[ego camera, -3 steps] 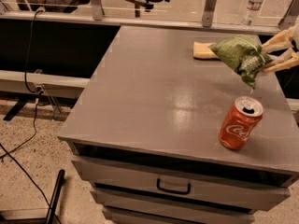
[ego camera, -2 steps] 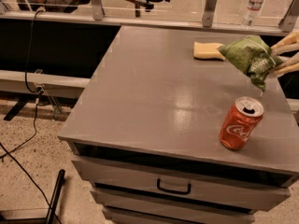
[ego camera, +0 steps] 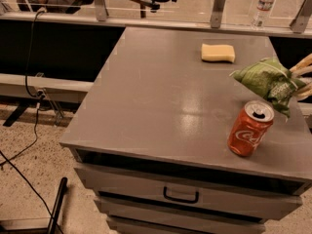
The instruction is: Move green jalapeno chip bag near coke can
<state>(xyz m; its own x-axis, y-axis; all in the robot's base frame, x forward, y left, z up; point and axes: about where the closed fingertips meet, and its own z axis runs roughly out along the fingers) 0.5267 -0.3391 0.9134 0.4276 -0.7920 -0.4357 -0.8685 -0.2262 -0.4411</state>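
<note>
Grey desk carries everything; the green jalapeno chip bag hangs above its right side, pinched in the claw at the far right; the coke can stands just below the bag, a yellow sponge farther back

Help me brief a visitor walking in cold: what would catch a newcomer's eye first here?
The red coke can stands upright near the front right corner of the grey table. Just behind it, the green jalapeno chip bag is clamped in the tool at the view's right edge. A yellow sponge lies further back.
</note>
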